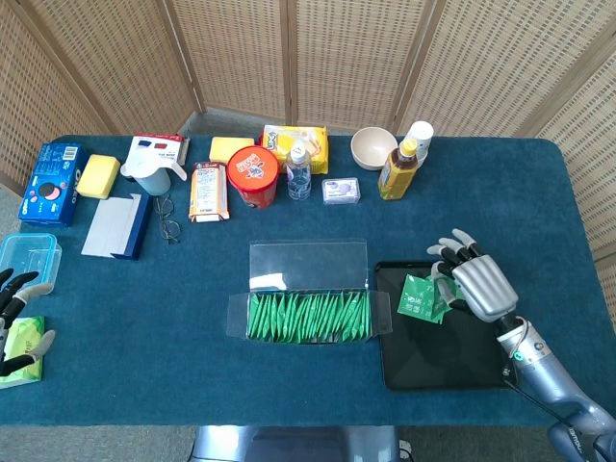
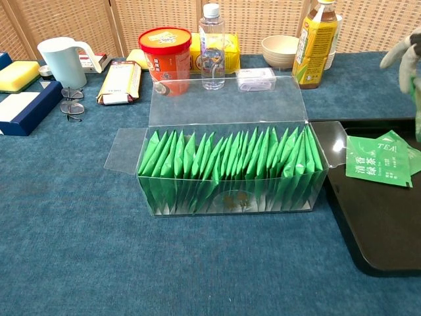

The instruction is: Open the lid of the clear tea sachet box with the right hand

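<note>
Box: the clear tea sachet box [image 2: 230,191] sits mid-surface, toward the near edge, packed with upright green sachets [image 2: 227,164].
Lid: the lid [image 2: 227,100] already stands swung back along the far side of the box — the opening looks done. Side flaps splay out to left and right.
Handling: thin clear plastic, judged light, springy and slick; it would likely slide or tip under a hard push. The free edge of the lid, taken lightly, looks the best hold; the walls would likely buckle if squeezed.
Right robot hand: the right robot hand [image 1: 476,279] hangs over the black tray [image 1: 438,371], right of the box and apart from it — fingers spread, holding a green tea packet.
Left robot hand: the left robot hand [image 1: 17,318] lies at the far-left near edge, fingers loosely apart, empty as far as the head view shows.
Tray: loose tea packets [image 2: 381,161] lie on it, just right of the box.
Far row: a red cup [image 2: 166,49], a water bottle [image 2: 212,46], a bowl [image 2: 281,49] and a yellow drink bottle [image 2: 316,43] stand beyond the lid.
</note>
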You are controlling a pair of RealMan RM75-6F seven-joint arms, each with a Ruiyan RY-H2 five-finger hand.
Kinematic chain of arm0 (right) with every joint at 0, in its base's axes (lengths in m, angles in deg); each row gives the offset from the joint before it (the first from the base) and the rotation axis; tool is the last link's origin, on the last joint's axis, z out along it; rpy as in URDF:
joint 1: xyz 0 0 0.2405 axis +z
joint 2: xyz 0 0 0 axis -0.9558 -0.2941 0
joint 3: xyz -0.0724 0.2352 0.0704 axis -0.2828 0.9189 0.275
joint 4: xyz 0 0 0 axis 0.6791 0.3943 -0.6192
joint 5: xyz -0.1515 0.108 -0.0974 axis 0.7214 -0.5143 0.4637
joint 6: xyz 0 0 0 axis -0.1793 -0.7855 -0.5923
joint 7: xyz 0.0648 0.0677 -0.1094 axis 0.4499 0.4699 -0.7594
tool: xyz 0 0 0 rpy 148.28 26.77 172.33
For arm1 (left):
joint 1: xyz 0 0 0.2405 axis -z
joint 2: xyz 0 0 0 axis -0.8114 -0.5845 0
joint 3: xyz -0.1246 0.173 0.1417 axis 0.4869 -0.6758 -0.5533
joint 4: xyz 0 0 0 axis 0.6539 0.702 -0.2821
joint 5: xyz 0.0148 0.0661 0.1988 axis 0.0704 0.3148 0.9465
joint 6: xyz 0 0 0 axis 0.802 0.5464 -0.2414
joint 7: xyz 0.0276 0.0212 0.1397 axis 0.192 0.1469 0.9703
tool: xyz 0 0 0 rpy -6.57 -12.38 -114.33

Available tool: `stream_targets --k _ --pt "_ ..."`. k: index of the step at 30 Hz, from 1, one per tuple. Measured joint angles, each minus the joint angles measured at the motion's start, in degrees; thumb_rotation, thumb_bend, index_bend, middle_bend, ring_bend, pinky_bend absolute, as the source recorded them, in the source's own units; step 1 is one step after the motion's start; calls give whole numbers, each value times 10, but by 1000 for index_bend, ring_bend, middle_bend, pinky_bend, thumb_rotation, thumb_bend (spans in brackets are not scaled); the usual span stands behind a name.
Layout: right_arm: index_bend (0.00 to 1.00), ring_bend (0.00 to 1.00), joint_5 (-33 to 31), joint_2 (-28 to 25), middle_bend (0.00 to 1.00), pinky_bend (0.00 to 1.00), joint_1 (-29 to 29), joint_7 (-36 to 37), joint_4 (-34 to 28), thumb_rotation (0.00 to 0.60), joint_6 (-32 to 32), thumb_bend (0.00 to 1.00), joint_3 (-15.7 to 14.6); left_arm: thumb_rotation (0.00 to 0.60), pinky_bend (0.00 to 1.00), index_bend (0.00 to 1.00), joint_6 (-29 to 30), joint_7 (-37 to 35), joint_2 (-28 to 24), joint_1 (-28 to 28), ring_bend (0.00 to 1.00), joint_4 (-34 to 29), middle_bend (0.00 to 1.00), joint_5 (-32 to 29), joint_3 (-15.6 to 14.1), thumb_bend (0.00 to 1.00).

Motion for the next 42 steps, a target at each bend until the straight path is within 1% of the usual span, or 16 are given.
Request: stream_targets --k 2,4,6,10,13,18,22,26,31,33,38,42 --pt "333 92 -4 3 153 64 1 -3 2 600 10 599 1 600 248 240 1 -1 -1 -1 62 1 157 0 0 272" --pt "236 72 -9 5 103 59 2 -9 3 600 16 598 2 600 248 240 1 -2 -1 -2 62 1 157 -1 0 273" --pt "162 62 -15 6 63 58 1 -14 3 600 23 585 5 600 248 239 1 -2 -1 -2 62 2 157 -2 0 273" --pt "74 46 -22 6 39 55 -1 -19 2 600 28 530 9 600 248 240 -1 -1 0 -1 62 2 157 -2 0 272" --pt "66 35 -23 4 39 52 -5 -20 0 600 21 521 12 600 248 240 -3 0 1 -1 62 2 157 -2 0 272" --pt "48 14 -33 -3 29 43 -21 -17 -15 600 -8 521 24 600 248 239 -5 1 2 -3 62 1 157 -5 -4 273" --pt "59 12 -58 -17 34 40 -44 -35 -49 600 -34 521 33 600 248 239 -14 11 1 -9 62 0 157 -16 -12 273" --pt "85 14 -93 -38 59 47 -75 -85 -101 600 -52 521 37 600 248 240 -20 28 3 -14 63 0 157 -28 -17 273" --pt "115 31 -120 -57 86 57 -127 -148 -147 600 -93 521 30 600 248 239 -25 41 19 -21 65 10 157 -33 -24 272" --pt "125 37 -123 -60 94 54 -144 -161 -159 600 -110 521 26 600 248 240 -25 46 27 -23 64 14 157 -33 -26 273" --pt "135 53 -123 -64 103 53 -185 -181 -183 600 -152 521 13 600 247 240 -20 50 48 -32 65 29 157 -29 -33 272" --pt "137 54 -117 -64 106 53 -210 -179 -194 600 -175 521 5 600 247 240 -15 44 55 -39 66 34 157 -28 -36 273"
